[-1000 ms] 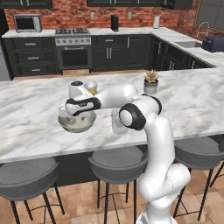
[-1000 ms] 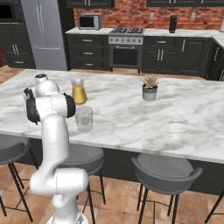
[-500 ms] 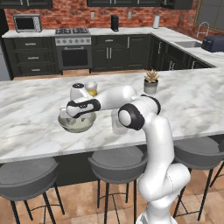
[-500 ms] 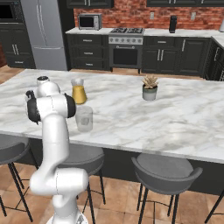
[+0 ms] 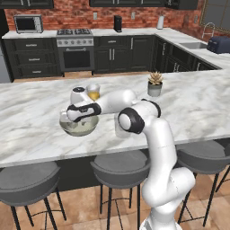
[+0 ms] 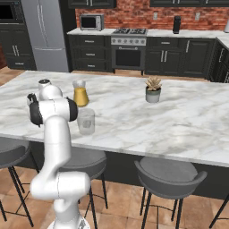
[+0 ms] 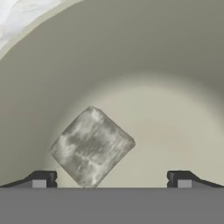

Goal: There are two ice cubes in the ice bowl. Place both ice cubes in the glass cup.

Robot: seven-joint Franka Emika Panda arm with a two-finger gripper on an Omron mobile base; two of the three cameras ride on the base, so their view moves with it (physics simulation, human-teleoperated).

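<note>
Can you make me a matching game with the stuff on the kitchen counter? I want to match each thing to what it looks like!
Things:
1. ice bowl
2. glass cup
3. potted plant
4. ice cube

Looks:
A. clear, with an ice cube inside
B. pale whitish-grey block lying in the bowl
C. spiky leaves in a small grey pot
D. round, wide and beige-grey

Pairs: 1-D, 2-A, 3-C, 4-B
</note>
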